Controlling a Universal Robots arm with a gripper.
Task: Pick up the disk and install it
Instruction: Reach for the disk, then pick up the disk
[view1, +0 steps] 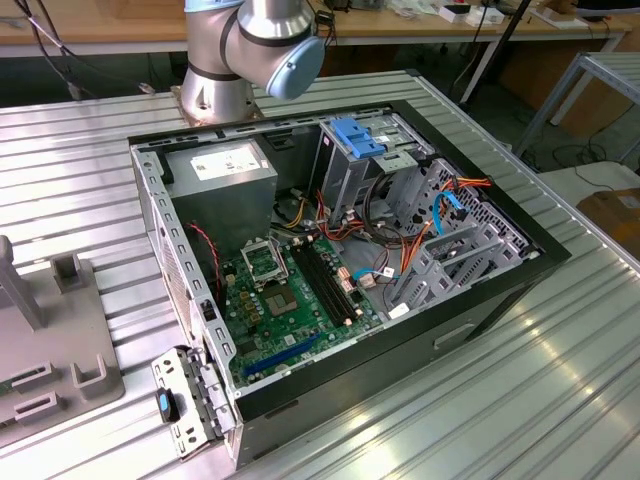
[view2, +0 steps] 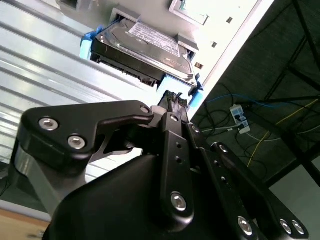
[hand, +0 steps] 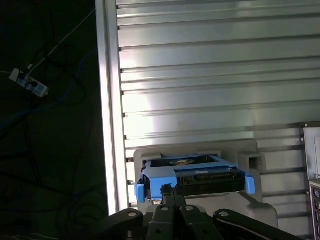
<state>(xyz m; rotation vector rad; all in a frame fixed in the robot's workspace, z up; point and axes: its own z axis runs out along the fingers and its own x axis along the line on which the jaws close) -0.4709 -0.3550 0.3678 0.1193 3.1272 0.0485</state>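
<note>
The disk (hand: 200, 181) is seen standing upright, label facing sideways, in a grey stand (hand: 260, 210) that is set on the ribbed metal table (hand: 210, 75), close to the table's edge (hand: 107, 125), beyond which a dark floor with cables is seen. Its blue frame (hand: 160, 182) is wrapped along its edges and across the end turned toward the gripper (hand: 170, 189), with a small blue ear at each corner. In both wrist views the disk is found straight ahead of the fingertips, and the gripper is lined up off the middle of that blue end, toward the corner nearer the table's edge. The disk's flat faces are held square to the table. Its long axis is judged to run away from the fingertips and into the stand, though the view along it is too foreshortened for this to be certain. The fingers are seen pressed together, with no gap between them, and their tips are placed just at the blue cross-piece. Whether it is touched cannot be told. Nothing is seen to be pinched between them, so the disk is taken to be not yet lifted. In the exterior view the open computer case (view1: 500, 290) lies on its side on the same table, with its drive cage (view1: 350, 150), topped in blue, near the arm's base (view1: 215, 95). The case is judged to be close beside the stand.
</note>
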